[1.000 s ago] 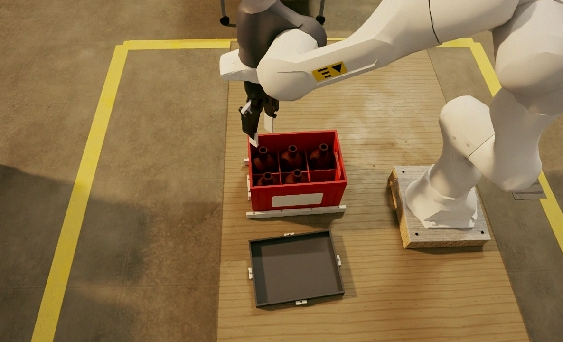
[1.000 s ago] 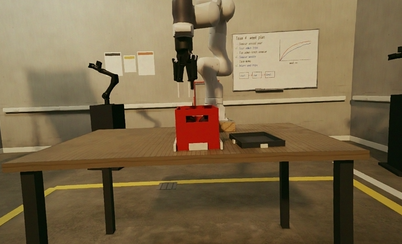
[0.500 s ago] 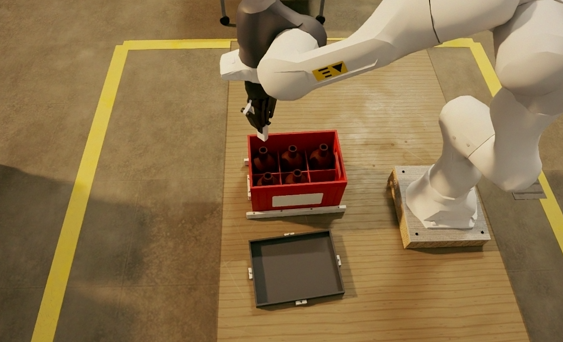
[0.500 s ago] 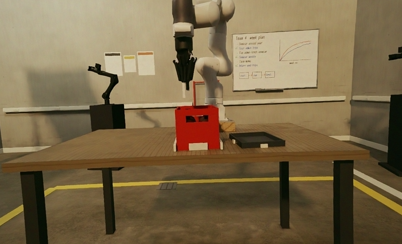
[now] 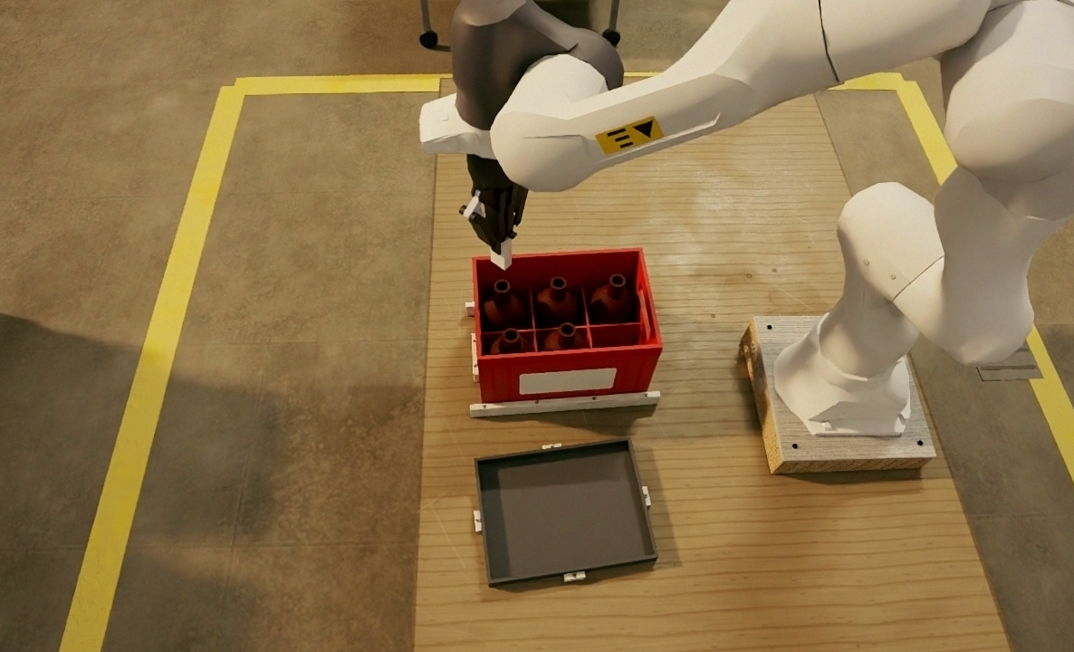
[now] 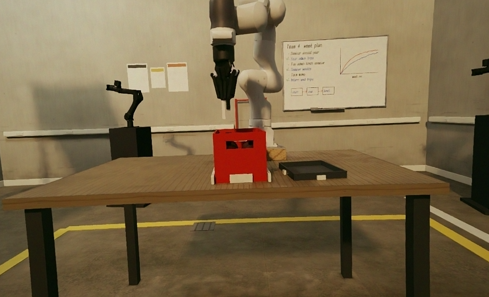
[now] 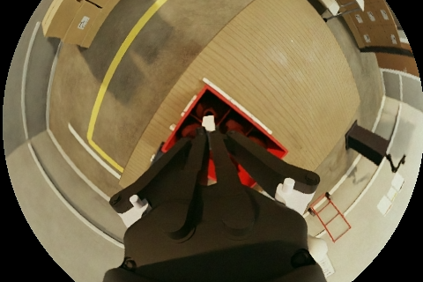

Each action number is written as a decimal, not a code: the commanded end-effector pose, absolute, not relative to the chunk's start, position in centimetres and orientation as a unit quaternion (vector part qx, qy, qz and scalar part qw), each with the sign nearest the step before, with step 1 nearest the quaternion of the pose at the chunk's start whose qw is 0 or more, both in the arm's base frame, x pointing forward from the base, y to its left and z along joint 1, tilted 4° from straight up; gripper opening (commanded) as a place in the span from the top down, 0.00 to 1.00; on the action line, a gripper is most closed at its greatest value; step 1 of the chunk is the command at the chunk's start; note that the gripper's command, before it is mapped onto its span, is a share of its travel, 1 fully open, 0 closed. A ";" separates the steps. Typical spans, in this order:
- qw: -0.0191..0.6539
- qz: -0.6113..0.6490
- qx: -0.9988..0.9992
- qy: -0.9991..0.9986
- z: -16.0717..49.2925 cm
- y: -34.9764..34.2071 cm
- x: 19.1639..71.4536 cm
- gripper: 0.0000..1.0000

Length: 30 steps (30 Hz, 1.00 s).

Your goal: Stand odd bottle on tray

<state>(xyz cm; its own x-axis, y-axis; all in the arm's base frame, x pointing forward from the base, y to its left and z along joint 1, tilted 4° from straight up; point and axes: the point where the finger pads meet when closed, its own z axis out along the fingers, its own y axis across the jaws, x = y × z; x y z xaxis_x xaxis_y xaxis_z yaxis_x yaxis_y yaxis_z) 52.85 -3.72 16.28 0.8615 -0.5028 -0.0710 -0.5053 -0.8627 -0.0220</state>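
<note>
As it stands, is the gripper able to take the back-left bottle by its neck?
Probably not yet. The gripper is shut, holding nothing, above the crate rim near that bottle. Nothing blocks the neck, but the fingers must open first.
</note>
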 end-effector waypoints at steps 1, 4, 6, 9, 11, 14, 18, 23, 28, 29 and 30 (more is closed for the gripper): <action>0.020 0.031 -0.964 0.262 16.4 -3.7 52.9 0.90; 0.020 0.031 -0.964 0.262 16.4 -3.7 52.9 0.90; 0.020 0.031 -0.964 0.262 16.4 -3.7 52.9 0.90; 0.020 0.031 -0.964 0.262 16.4 -3.6 52.8 0.90; 0.021 0.031 -0.964 0.262 16.5 -3.0 52.7 0.90; 0.021 0.032 -0.964 0.262 16.8 1.3 51.3 0.90; 0.020 0.031 -0.964 0.262 17.0 4.8 49.9 0.90; 0.020 0.031 -0.964 0.262 17.1 4.8 49.8 0.56; 0.020 0.031 -0.964 0.262 17.1 4.8 49.8 0.56; 0.020 0.031 -0.964 0.262 17.1 4.8 49.8 0.56; 0.020 0.031 -0.964 0.262 17.1 4.8 49.8 0.56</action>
